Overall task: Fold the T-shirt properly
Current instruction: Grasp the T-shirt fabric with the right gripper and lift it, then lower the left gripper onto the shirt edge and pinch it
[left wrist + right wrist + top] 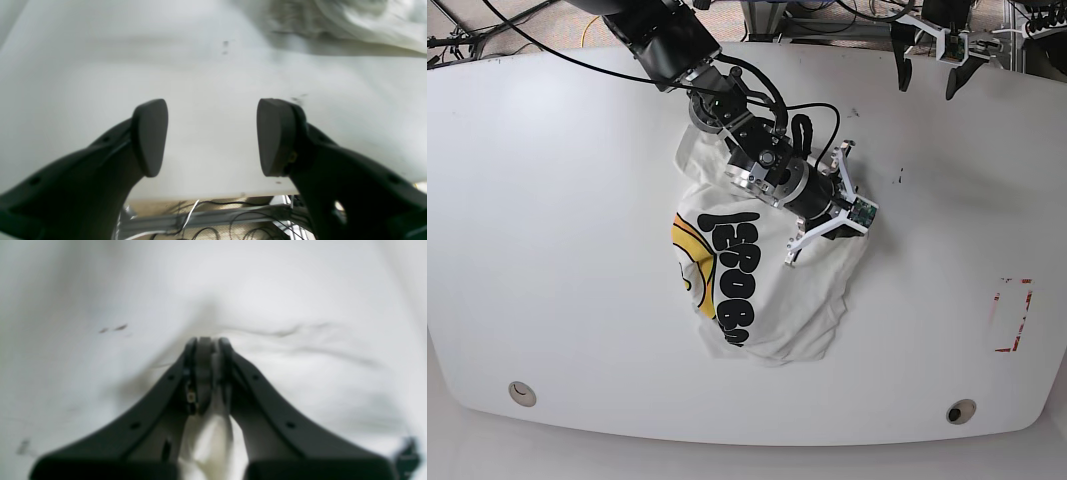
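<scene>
My right gripper was clamped tight on the T-shirt, the two black fingers pressed together with a thin pinch of white cloth between the pads and a thicker bunch of it bulging out behind them, toward my wrist. Ahead of the tips the fabric rose in a soft ridge and ran off in low creases to the right. In the base view that gripper pointed down into the shirt's upper right part, and the rest of the shirt lay crumpled below and to the left of it, with the black lettering and the yellow graphic along its left side, all near the middle of the table. My left gripper stood wide, its pads well apart with nothing between them and nothing touched; it hung over bare table close to the edge, with cables on the floor showing behind it. From there, only a blurred fold of the shirt showed, far ahead and off to the right. In the base view this gripper sat at the table's far edge, well apart from the shirt.
</scene>
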